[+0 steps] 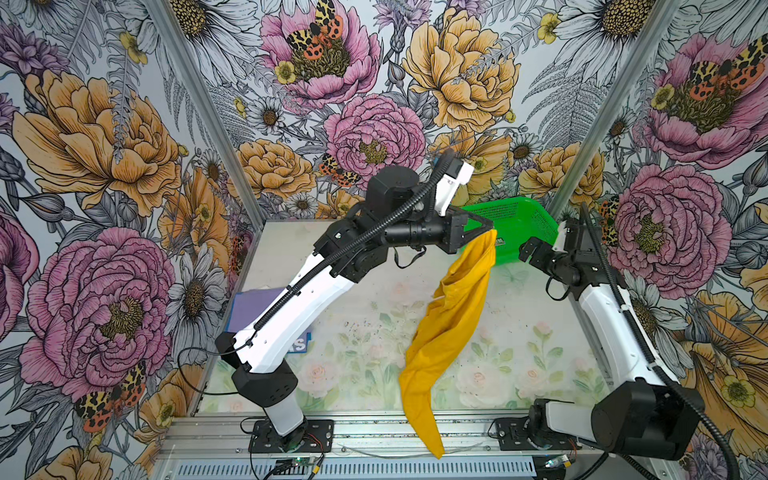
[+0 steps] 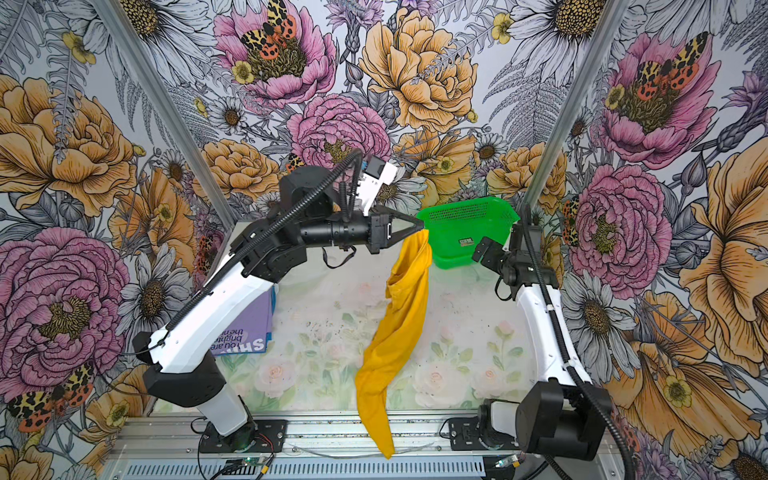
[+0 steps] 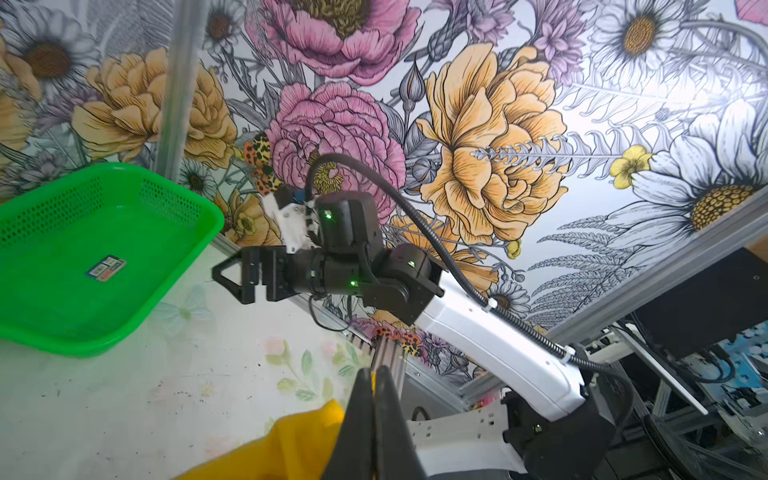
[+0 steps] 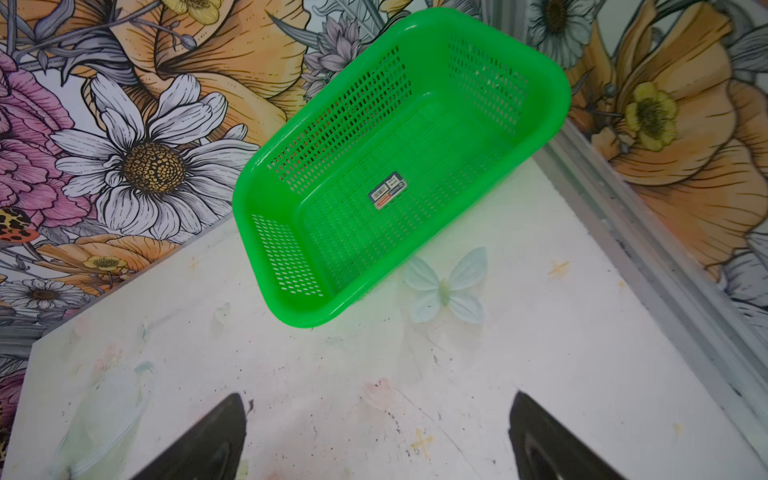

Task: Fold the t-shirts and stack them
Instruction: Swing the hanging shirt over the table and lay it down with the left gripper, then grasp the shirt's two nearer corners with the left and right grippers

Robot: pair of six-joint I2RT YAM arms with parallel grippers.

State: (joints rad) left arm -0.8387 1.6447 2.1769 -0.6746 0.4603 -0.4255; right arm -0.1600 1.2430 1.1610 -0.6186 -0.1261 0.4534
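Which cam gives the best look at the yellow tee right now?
The top views: the yellow tee shows whole in both top views, hanging full length from the shut left gripper. Left wrist catches only a bunched bit at the jaws. Right wrist shows none of it, only the green basket.

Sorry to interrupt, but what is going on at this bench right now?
The left hand is shut on one end of a mustard-yellow t-shirt, holding it up so it hangs limp over the table. The right hand is open and empty near the green basket, which holds no clothes. A lavender t-shirt lies flat beneath the left arm.
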